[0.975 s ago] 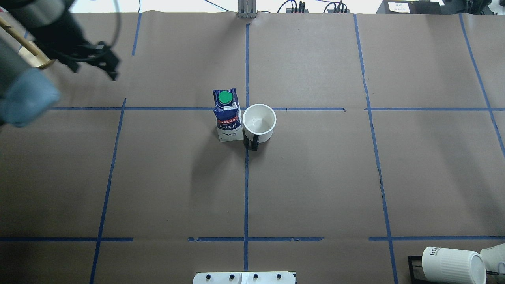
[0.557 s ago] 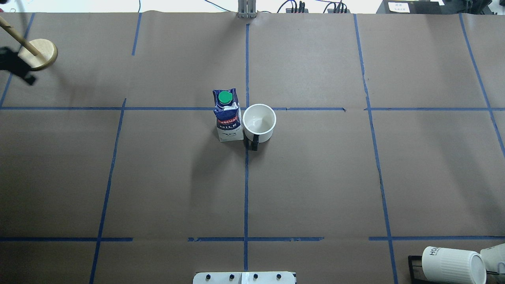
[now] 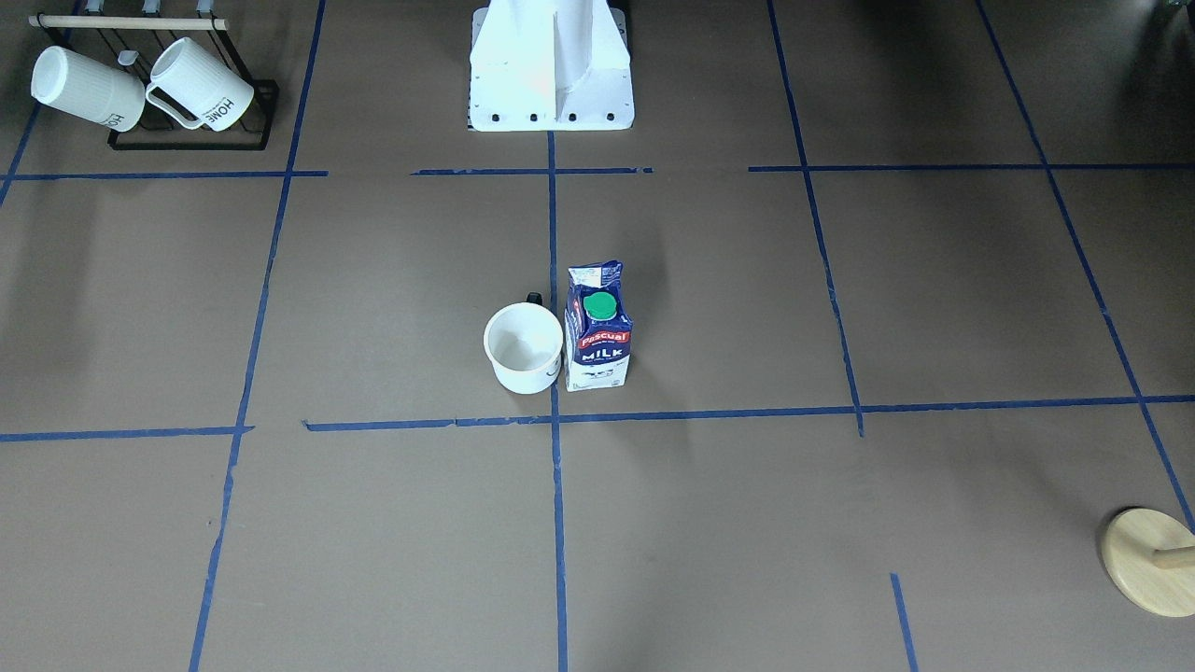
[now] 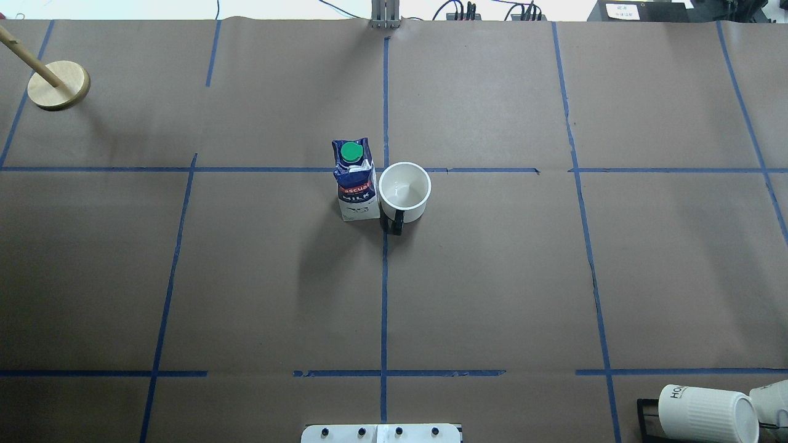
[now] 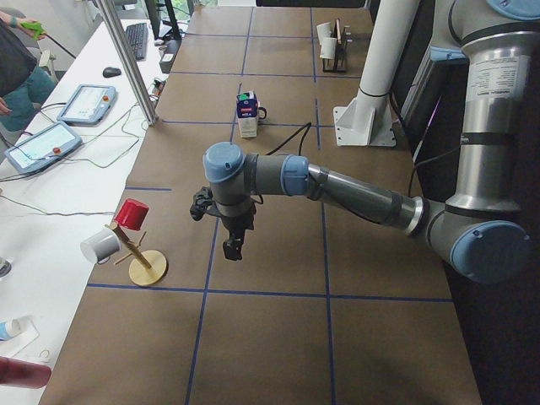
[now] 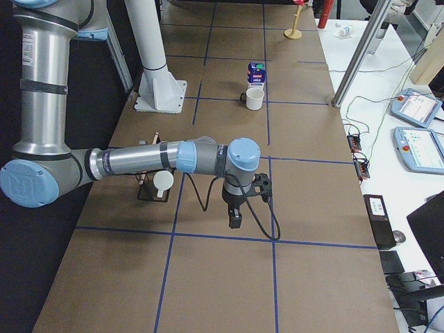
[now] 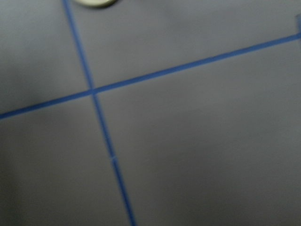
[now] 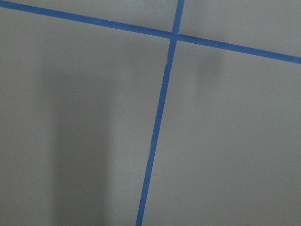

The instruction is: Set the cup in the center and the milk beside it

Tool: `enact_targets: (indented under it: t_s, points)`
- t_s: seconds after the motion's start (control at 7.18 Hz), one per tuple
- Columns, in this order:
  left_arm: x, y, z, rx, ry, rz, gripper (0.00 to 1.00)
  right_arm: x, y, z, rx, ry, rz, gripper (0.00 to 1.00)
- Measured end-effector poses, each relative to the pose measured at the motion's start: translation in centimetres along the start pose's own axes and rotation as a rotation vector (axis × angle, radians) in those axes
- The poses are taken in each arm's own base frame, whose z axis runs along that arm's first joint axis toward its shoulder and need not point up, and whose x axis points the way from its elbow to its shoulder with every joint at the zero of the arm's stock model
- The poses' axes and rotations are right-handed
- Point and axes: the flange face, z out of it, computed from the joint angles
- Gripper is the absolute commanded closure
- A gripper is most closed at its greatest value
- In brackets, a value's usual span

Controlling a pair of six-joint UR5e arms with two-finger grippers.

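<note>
1. In the overhead view, a wooden stand (image 4: 58, 85) sits at the far left of the table (image 4: 492, 277).
2. The milk carton (image 4: 356, 184) stands upright. It is dark blue and white, with a green round cap on top and a red label above the word "MILK".
3. The carton stands on the left of the middle tape line (image 4: 384, 295), at the center (image 4: 386, 159) where the lines cross.
4. The cup (image 4: 404, 191) stands upright just right of the carton, mouth up. It is smooth and white, with its dark handle turned toward the robot. We cannot tell whether the two touch.
5. Two ribbed mugs (image 4: 705, 413) lie on a rack (image 4: 645, 421) at the near right corner.
6. The left arm (image 5: 337, 186) stretches out well above the table. The left gripper (image 5: 234, 247) points down above the brown paper, near the wooden stand and well apart from the carton.
7. The right arm (image 6: 146, 158) is stretched out likewise. The right gripper (image 6: 236, 220) points down, well apart from the cup.
8. Neither gripper holds anything. The left gripper's fingers are wide apart. We cannot tell whether the right gripper's fingers are apart or together.
</note>
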Motion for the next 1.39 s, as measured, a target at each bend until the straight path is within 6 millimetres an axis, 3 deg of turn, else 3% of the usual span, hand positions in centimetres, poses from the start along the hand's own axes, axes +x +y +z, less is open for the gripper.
enact_targets:
  t_s: [0.14,0.42,0.98,1.39]
  points:
    - [-2.8,1.7,2.1,0.008,-0.001,-0.004,0.0,0.5,0.8,0.3,0.004,0.0,0.007,0.0]
    - [-5.7,5.1,4.8,0.03,0.012,-0.022,0.0,0.8,1.3,0.5,0.011,0.0,0.012,0.0]
    - [-7.1,7.4,6.5,0.013,0.03,-0.055,0.0,0.9,1.4,0.6,0.012,-0.002,0.014,0.0]
    - [-7.1,7.6,6.7,0.008,0.024,-0.052,0.0,1.1,1.5,1.0,0.005,-0.008,0.02,0.0]
